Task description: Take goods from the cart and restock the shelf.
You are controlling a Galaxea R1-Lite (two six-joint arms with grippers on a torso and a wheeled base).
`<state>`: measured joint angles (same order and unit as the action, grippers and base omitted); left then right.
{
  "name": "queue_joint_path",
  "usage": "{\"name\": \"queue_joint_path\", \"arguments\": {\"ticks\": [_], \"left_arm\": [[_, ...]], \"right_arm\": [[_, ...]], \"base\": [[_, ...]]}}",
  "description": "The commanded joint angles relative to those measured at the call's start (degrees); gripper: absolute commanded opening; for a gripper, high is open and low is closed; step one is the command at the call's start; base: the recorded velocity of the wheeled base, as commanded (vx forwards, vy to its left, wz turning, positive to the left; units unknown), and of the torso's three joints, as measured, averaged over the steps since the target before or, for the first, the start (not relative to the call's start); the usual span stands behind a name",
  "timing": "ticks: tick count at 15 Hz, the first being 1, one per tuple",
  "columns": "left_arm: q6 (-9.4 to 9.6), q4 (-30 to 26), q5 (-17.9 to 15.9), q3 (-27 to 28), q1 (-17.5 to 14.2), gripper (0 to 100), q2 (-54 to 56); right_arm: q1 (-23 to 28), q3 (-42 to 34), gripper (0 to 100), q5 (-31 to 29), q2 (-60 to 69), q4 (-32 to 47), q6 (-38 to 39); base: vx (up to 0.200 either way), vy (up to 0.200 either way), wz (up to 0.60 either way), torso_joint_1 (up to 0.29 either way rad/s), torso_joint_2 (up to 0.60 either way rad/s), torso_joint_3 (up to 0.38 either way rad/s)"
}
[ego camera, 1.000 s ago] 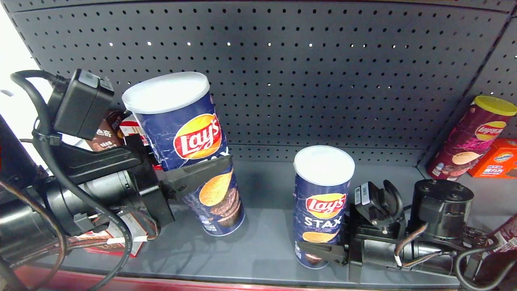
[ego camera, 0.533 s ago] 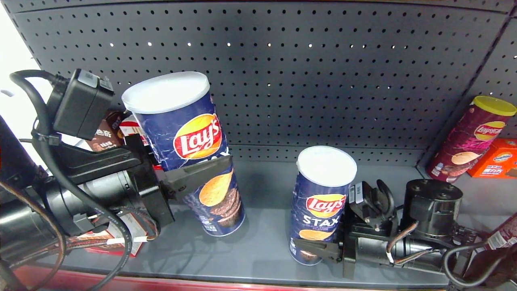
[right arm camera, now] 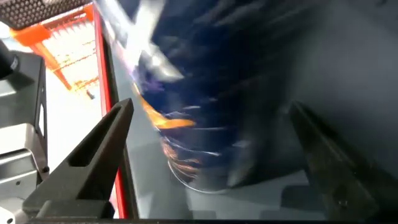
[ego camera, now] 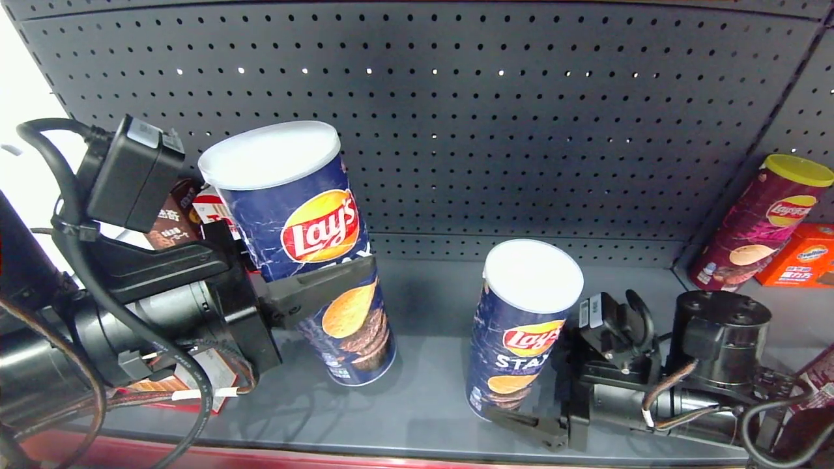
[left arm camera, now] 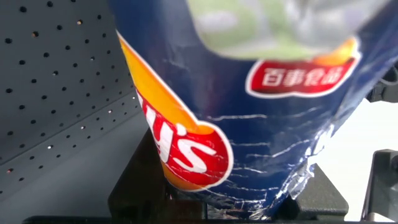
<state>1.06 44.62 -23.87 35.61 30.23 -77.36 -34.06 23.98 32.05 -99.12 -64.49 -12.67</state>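
Two blue chip cans with white lids are on the grey shelf (ego camera: pixel 423 404). The left can (ego camera: pixel 306 254) (left arm camera: pixel 249 112) leans slightly, its base at the shelf floor, and my left gripper (ego camera: pixel 287 273) is shut on its middle. The right can (ego camera: pixel 521 326) (right arm camera: pixel 205 112) stands upright. My right gripper (ego camera: pixel 544 397) (right arm camera: pixel 217 168) is open around its lower part. Its near finger (ego camera: pixel 531 426) hangs clear of the can, and both fingers (right arm camera: pixel 93 162) stand wide apart in the right wrist view.
A purple can with a yellow lid (ego camera: pixel 759 221) and an orange box (ego camera: pixel 798 257) stand at the far right. Snack boxes (ego camera: pixel 176 215) sit behind my left arm. A pegboard wall (ego camera: pixel 456 130) backs the shelf, with free floor between the two cans.
My right gripper has opened and its near finger has come off the right can. That can now stands upright. The left arm and its can barely shifted.
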Motion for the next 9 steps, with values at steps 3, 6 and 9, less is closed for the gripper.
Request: {"name": "queue_joint_path", "arguments": {"ticks": [3,6,9], "left_arm": [[-0.01,0.03,0.05,0.07,0.09,0,0.02],[-0.01,0.12,0.05,-0.54,0.0,0,0.02],[-0.01,0.12,0.4,-0.72,0.09,0,0.02]], "right_arm": [[0.93,-5.87,100,-0.67,15.36,0.5,0.01],[0.84,-8.95,100,-4.63,24.33,1.03,0.1],[0.66,-11.15,100,-9.81,33.91,4.99,0.1]], "base": [[0.0,0.0,0.0,0.0,0.0,0.0],[0.0,0.0,0.0,0.0,0.0,0.0],[0.0,0.0,0.0,0.0,0.0,0.0]]}}
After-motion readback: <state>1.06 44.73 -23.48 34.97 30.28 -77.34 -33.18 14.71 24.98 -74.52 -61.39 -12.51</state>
